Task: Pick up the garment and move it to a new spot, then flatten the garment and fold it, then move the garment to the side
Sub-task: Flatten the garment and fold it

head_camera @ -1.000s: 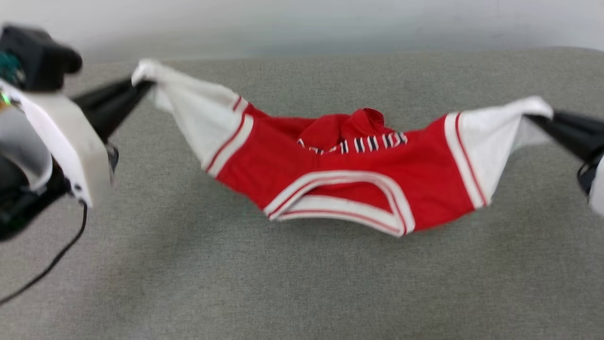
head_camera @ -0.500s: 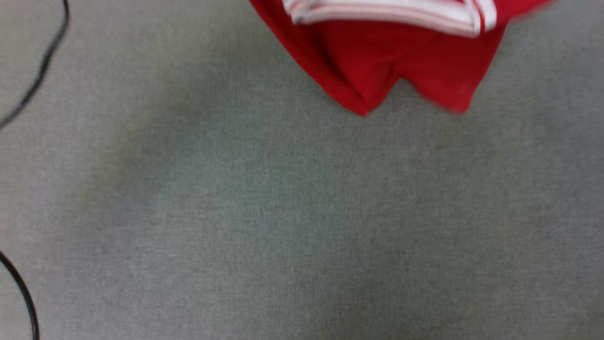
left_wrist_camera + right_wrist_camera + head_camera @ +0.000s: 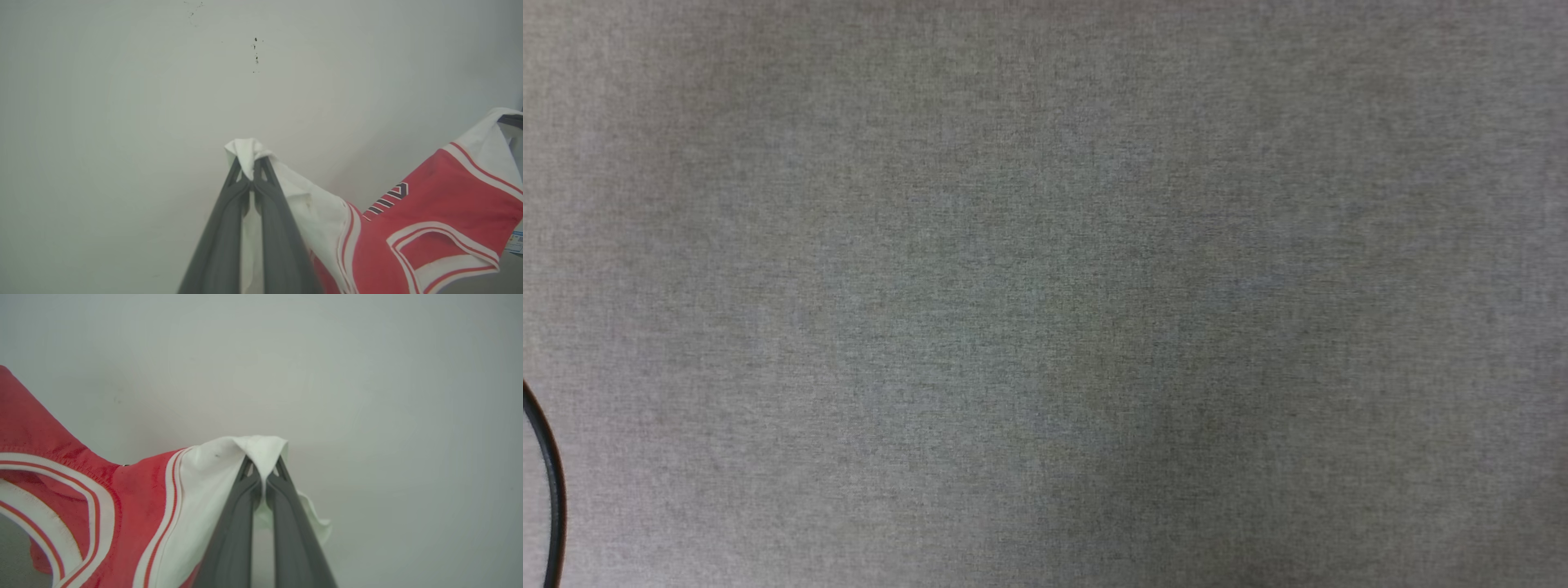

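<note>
Red jersey-style T-shirt with white sleeves [image 3: 429, 204] hangs in the air before a pale grey wall [image 3: 122, 102], left gripper [image 3: 250, 163] clamped on one white sleeve, right gripper [image 3: 263, 463] clamped on the other.

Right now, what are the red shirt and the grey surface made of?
The garment: soft knit cloth, probably jersey, matte; it sags and bunches in folds, and stitching shows along its striped collar.
The grey surface: seemingly woven fabric, matte; a fine speckled weave shows, but what lies beneath is hidden.
</note>
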